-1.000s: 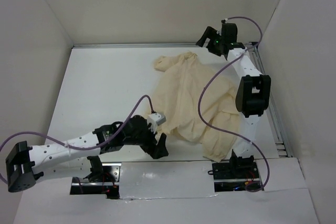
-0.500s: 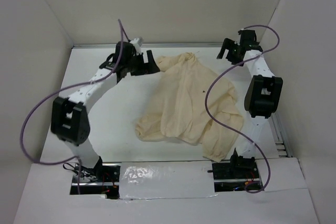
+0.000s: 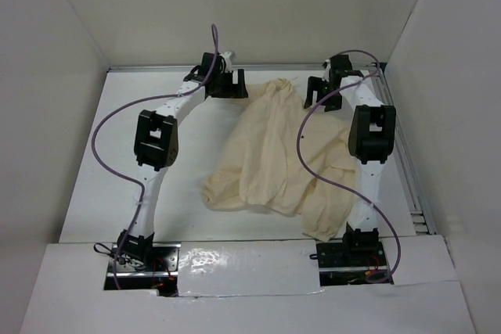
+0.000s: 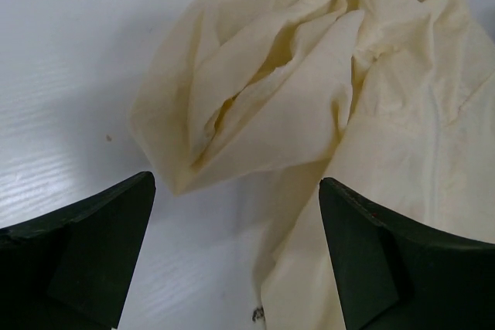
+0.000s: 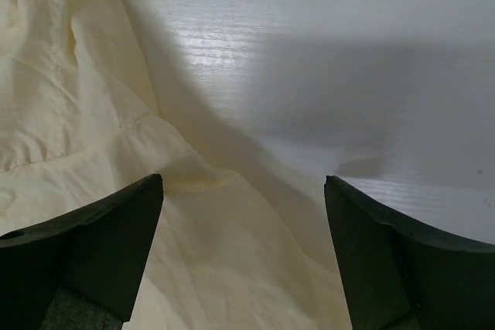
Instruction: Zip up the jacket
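Left gripper [image 3: 232, 84] has swung from the near hem to the far-left hood corner of the jacket [image 3: 274, 154], which lies crumpled mid-table. Its jaws are apart and empty. Right gripper [image 3: 317, 91] has edged inward over the far-right shoulder, jaws also apart. I read this as staging to straighten the top; zipper not yet engaged.

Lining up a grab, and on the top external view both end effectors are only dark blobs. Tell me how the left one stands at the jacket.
Observer: The left end effector is open and holds nothing; a folded flap of the jacket lies just ahead of it.
Operator: Now the right one.
Observer: The right end effector is open too; cloth fills the left of its view, bare table the right.
Operator: Find the zipper.
Observer: Only a dark speck at the jacket's edge in the left wrist view, too small to name.
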`<state>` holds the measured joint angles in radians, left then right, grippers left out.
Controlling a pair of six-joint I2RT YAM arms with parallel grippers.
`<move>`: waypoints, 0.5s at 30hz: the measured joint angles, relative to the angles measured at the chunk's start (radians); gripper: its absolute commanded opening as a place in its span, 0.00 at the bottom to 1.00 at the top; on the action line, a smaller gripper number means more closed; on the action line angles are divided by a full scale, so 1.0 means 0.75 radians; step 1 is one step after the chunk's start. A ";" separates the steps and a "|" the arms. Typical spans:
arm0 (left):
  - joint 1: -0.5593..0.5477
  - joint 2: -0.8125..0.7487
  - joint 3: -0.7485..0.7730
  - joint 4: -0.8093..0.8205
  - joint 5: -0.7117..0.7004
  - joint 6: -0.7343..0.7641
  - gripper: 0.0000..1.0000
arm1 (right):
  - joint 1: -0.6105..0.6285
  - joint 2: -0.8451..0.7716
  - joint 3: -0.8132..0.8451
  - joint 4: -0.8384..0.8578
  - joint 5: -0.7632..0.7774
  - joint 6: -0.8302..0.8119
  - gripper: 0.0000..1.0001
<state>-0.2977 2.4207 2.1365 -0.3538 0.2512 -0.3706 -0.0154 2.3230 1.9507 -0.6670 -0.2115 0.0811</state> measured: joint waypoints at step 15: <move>-0.066 0.256 0.106 0.284 0.165 0.347 0.00 | 0.012 0.051 0.052 -0.008 -0.068 -0.058 0.16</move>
<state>-0.3473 2.6125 2.2158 -0.1410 0.3752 -0.1101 -0.0063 2.3615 1.9896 -0.6731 -0.2623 0.0372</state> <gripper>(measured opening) 0.044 0.279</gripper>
